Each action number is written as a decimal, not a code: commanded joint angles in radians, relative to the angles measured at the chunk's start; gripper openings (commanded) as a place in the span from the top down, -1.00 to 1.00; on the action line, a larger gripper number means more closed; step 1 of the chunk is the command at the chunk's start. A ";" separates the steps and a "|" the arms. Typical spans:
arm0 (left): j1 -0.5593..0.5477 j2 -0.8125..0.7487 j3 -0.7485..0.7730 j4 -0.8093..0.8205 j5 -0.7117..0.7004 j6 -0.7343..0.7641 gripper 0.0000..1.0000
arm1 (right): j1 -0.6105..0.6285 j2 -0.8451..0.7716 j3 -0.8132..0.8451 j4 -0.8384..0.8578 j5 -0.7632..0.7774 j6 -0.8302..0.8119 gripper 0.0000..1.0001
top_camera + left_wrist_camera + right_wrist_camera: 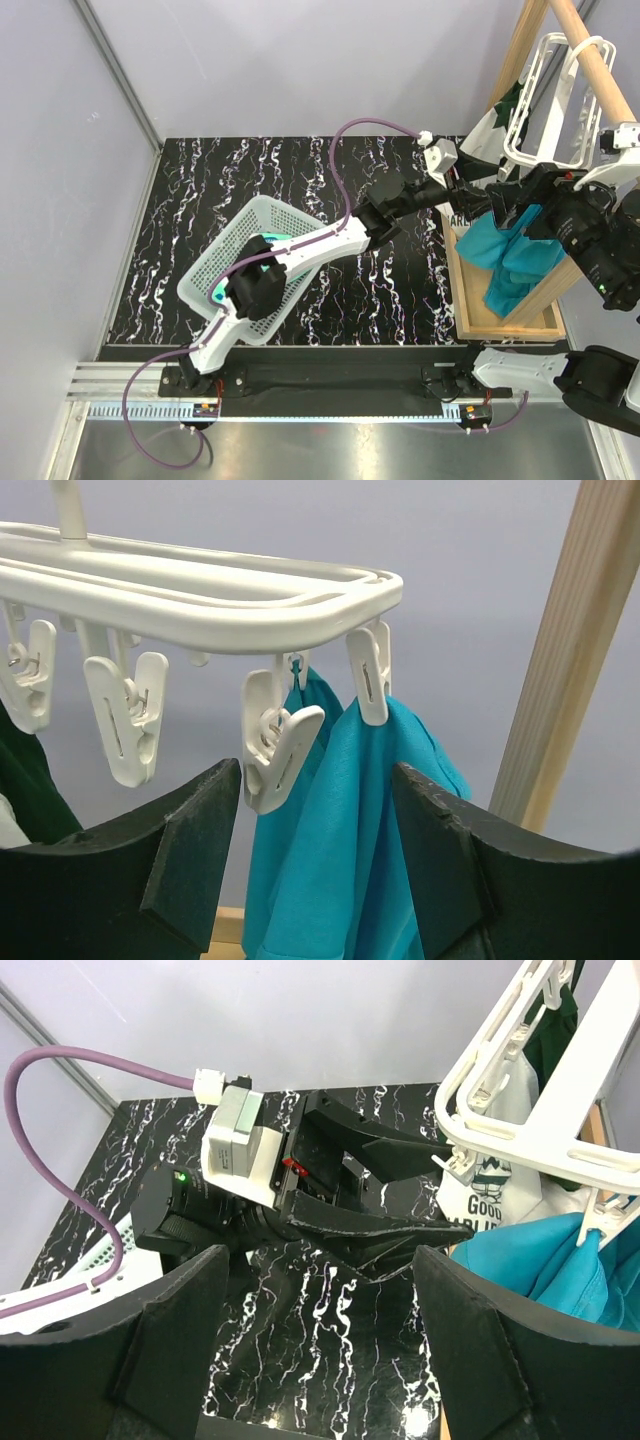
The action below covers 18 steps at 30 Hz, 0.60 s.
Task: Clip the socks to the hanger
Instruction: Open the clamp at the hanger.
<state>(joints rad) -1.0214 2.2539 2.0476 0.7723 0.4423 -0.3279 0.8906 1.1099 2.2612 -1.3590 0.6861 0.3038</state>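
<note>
Hanger (200,610): glossy wht plastic; teal cloth (340,840): smooth, matt; rack pole (575,650): bare wood w/ fine grain; tabletop (250,170): glossy marble-look.

Pale lilac walls (300,60); blk marbled tabletop (250,170); wooden rack (590,52) rt side; lighting prob. even.

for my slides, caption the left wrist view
Open left gripper under the hanger, its clips holding a teal cloth.

Left arm (300,255) had white links w/ black joints; purple cable (340,165) looped along it, white-grey cam block (235,1145) at wrist. Right arm (600,250) was mostly black, w/ white base link (520,365).
</note>
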 commanded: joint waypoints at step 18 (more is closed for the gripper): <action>-0.022 0.021 0.091 -0.019 -0.117 0.062 0.20 | 0.008 -0.010 -0.049 -0.005 0.003 0.015 -0.64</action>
<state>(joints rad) -1.0351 2.2734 2.0888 0.7250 0.3614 -0.2924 0.8906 1.1015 2.2173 -1.3594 0.6872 0.3080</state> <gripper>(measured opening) 0.420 0.818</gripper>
